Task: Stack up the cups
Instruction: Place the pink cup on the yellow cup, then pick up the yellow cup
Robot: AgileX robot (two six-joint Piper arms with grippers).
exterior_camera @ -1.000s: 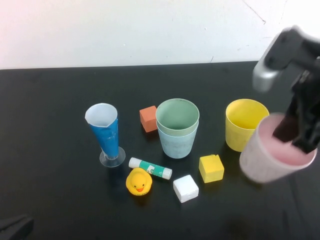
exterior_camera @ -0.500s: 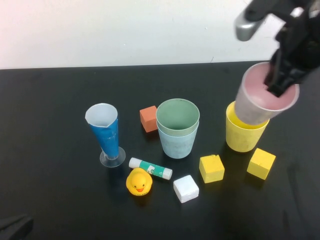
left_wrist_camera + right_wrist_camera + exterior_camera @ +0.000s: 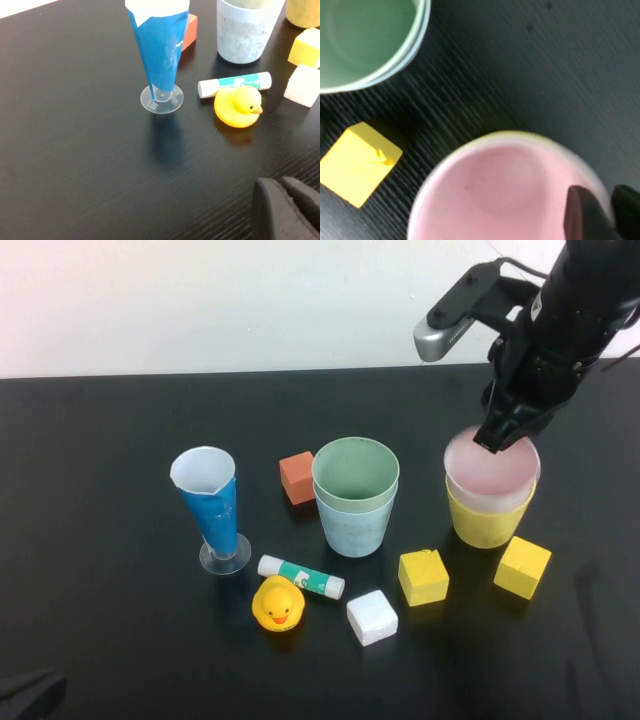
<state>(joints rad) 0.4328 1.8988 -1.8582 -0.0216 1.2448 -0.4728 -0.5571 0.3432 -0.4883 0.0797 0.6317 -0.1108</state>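
The pink cup sits nested in the yellow cup at the right of the black table. My right gripper is opening at the pink cup's far rim, one finger inside and one outside; the right wrist view shows the pink cup and the gripper on its edge. The green cup stands nested in the light blue cup at the centre. My left gripper rests shut and empty at the front left corner, and it shows in the left wrist view.
A tall blue cone glass stands left of the centre cups. An orange block, a glue stick, a rubber duck, a white block and two yellow blocks lie around the cups.
My right gripper carried the pink cup from the front right up, back and left, then lowered it into the yellow cup. The second yellow block came into sight. The left arm stayed still.
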